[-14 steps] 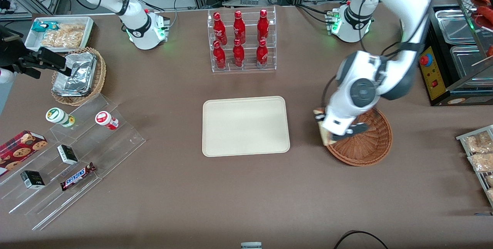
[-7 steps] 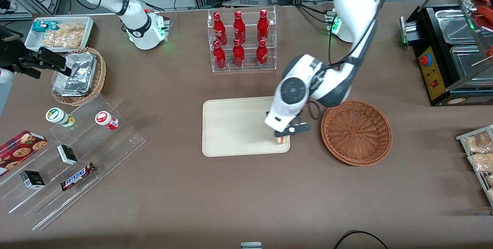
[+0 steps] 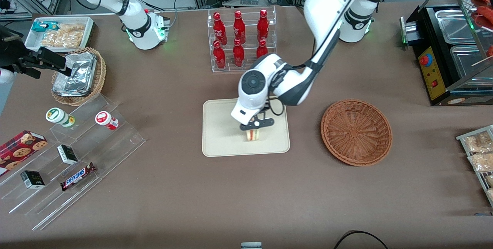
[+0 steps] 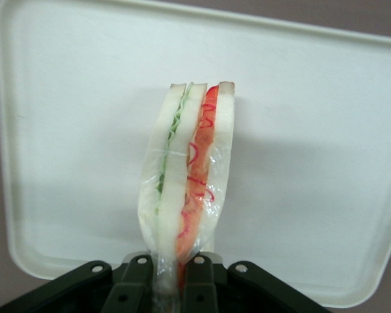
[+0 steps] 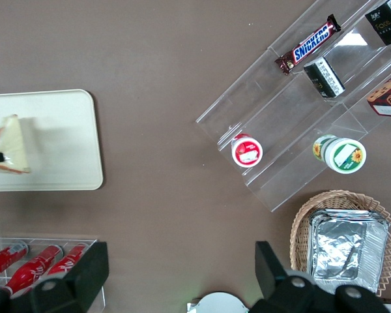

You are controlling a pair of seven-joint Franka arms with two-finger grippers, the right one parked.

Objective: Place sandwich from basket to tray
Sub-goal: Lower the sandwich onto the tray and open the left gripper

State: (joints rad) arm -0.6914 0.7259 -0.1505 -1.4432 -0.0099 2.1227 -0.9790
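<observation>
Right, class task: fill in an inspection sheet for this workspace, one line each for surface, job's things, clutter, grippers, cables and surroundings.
Surface: brown table.
Job's things: sandwich held over the tray; basket beside the tray holds nothing.
Clutter: red bottles in a clear rack; foil packets in a tan basket; Snickers bar on clear steps.
Grippers: gripper over the tray, shut on the sandwich's corner.
Cables: black cable at the table edge nearest the front camera.
Surroundings: black food warmer beside the working arm's base.

Left arm low, gripper (image 3: 255,125) downward, fingers (image 4: 139,287) clamped.
</observation>
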